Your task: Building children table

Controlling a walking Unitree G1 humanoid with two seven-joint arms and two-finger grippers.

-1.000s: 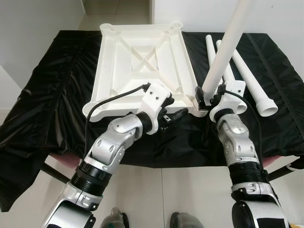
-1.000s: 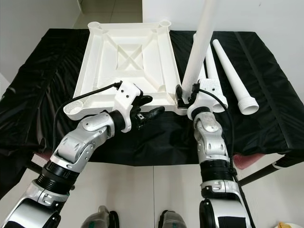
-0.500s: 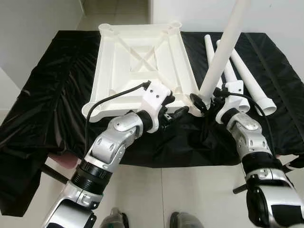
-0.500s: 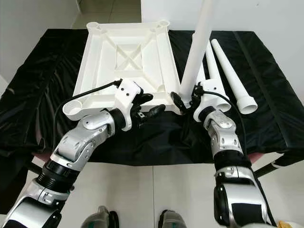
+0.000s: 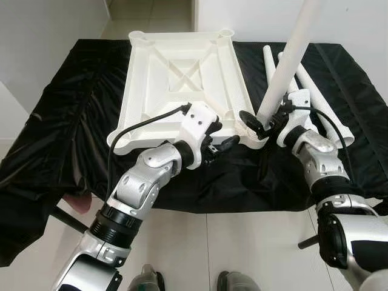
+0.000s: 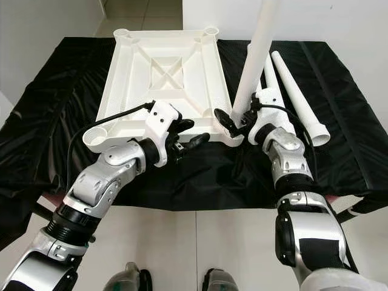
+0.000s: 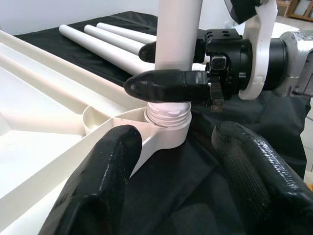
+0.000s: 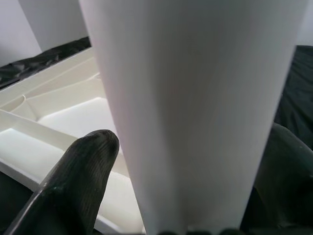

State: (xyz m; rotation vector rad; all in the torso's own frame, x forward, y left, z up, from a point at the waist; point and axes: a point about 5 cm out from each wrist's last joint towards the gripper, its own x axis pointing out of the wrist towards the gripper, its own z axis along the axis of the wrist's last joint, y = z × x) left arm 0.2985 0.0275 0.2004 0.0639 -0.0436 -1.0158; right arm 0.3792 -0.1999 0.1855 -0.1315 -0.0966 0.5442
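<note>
The white tabletop (image 5: 182, 73) lies upside down on a black cloth. A white table leg (image 5: 285, 66) stands upright with its threaded end (image 7: 166, 113) in the near right corner socket (image 7: 161, 132). My right gripper (image 5: 257, 123) is open around this leg just above the socket, one black finger (image 7: 168, 84) crossing its front. In the right wrist view the leg (image 8: 195, 112) stands between both fingers. My left gripper (image 5: 219, 145) is open at the tabletop's near edge, just left of that corner, with its fingertips (image 7: 105, 181) either side of the socket and nothing held.
Spare white legs (image 5: 318, 100) lie side by side on the black cloth (image 5: 66, 121) to the right of the tabletop. The cloth hangs over the table's near edge, with pale floor tiles (image 5: 242, 242) below. A white wall (image 5: 42, 36) stands at the left.
My right forearm has swung outward to the right and its wrist has turned around the leg, which stays upright in the corner socket. The left gripper has barely moved.
</note>
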